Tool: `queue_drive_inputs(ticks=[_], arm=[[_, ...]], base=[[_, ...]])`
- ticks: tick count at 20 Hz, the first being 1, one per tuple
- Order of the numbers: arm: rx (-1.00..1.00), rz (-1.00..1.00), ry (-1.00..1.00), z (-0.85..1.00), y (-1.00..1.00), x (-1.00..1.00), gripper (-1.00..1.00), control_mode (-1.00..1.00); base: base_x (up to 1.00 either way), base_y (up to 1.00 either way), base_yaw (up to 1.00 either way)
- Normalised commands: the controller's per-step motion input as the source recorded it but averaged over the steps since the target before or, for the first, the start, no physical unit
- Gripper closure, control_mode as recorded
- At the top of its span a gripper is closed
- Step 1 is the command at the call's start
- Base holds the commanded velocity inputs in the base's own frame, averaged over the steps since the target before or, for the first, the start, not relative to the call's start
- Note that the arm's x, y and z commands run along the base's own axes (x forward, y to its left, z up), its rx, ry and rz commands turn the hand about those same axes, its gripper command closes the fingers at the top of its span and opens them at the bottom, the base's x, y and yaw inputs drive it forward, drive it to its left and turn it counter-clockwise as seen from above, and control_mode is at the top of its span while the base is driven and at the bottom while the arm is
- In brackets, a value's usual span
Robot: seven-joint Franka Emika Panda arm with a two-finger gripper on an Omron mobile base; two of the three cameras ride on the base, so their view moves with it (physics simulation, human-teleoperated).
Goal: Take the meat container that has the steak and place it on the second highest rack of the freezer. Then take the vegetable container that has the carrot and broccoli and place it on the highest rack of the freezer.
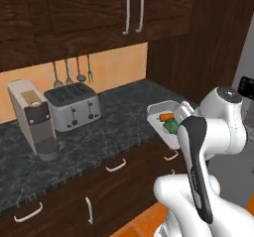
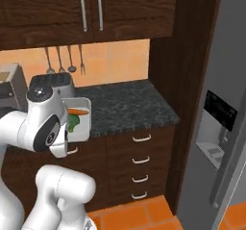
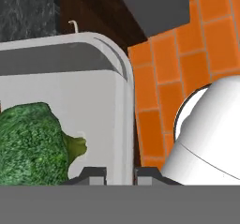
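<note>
Vegetable container gripped at its rim, not yet carried to the freezer

Nearest, the jaws [image 3: 120, 172] pinch the thin side wall of the white container [image 3: 101, 85], one fingertip inside and one outside; its wall is smooth and glossy with rounded corners. Inside lie the broccoli [image 3: 29, 141], bumpy and dark green, and the carrot [image 2: 79, 111], a slim orange stick. The container is held in the air in front of the edge of the table [image 1: 119, 117], a speckled dark stone top. Farther back stand a brushed-metal toaster [image 1: 73, 105] and hanging utensils [image 1: 72, 71]. Off to the side, the grey freezer [image 2: 226, 118] shows its outer face; its racks are hidden, so I cannot tell whether the steak part is done. Carrying and shelving remain.
</note>
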Motion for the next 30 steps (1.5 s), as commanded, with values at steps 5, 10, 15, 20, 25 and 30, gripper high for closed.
queue_drive_inputs(ticks=[5,10,15,20,25,30], arm=[[0.00,0.00,0.00,0.00,0.00,0.00,1.00,1.00],[0.00,0.00,0.00,0.00,0.00,0.00,1.00,1.00],[0.00,0.00,0.00,0.00,0.00,0.00,1.00,1.00],[0.00,0.00,0.00,0.00,0.00,0.00,1.00,1.00],[0.00,0.00,0.00,0.00,0.00,0.00,1.00,1.00],[0.00,0.00,0.00,0.00,0.00,0.00,1.00,1.00]], base=[[-0.22,-0.39,-0.64],[0.00,-0.43,-0.66],[0.06,-0.48,-0.67],[0.07,-0.48,-0.68],[0.28,-0.70,-0.56],[0.70,-0.43,-0.24]])
